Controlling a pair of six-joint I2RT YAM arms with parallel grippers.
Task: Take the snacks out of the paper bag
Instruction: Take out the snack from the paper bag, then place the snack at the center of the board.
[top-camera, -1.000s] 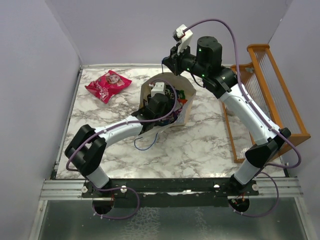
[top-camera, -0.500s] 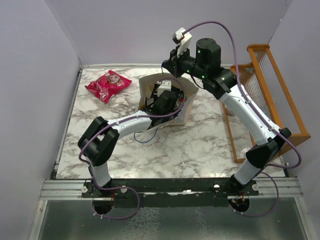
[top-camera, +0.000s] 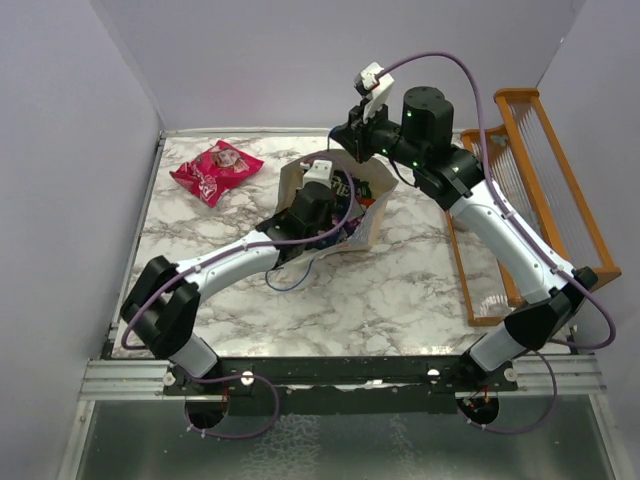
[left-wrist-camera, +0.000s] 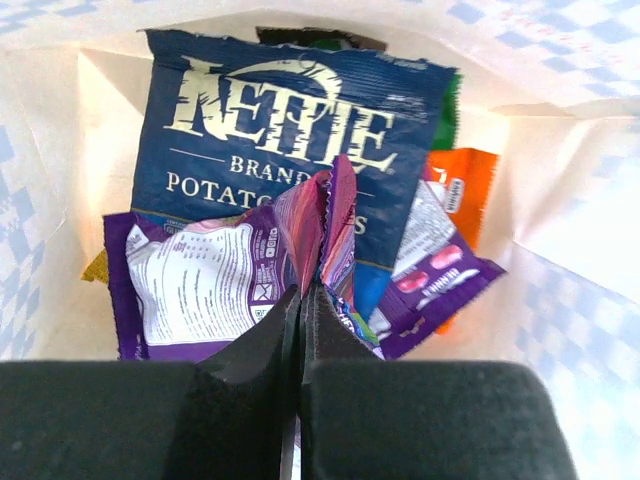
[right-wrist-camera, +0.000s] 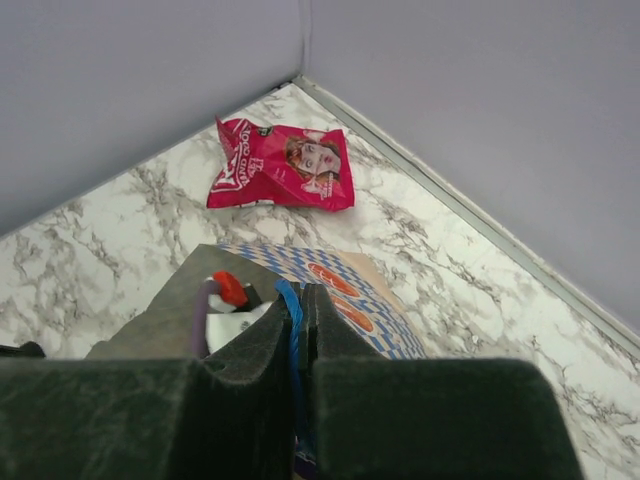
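The paper bag (top-camera: 368, 222) stands mid-table with its mouth held up. My right gripper (top-camera: 347, 140) is above its far rim, shut on the thin blue cord handle (right-wrist-camera: 291, 305). My left gripper (left-wrist-camera: 303, 292) reaches inside the bag (left-wrist-camera: 565, 190), shut on a pinched fold of a purple packet (left-wrist-camera: 200, 285). Under that packet lie a dark blue chips bag (left-wrist-camera: 290, 130), a second small purple pack (left-wrist-camera: 440, 272) and an orange pack (left-wrist-camera: 462, 190). A pink-red bag (top-camera: 215, 168) lies flat on the table at the far left, also visible in the right wrist view (right-wrist-camera: 285, 165).
An orange wooden rack (top-camera: 540, 190) stands along the right side of the marble table (top-camera: 400, 290). Grey walls close the table at the back and both sides. A blue cord loop (top-camera: 290, 285) lies on the table in front of the bag.
My left gripper has closed from open onto the purple packet inside the bag. The right arm has shifted slightly right, still holding the handle.
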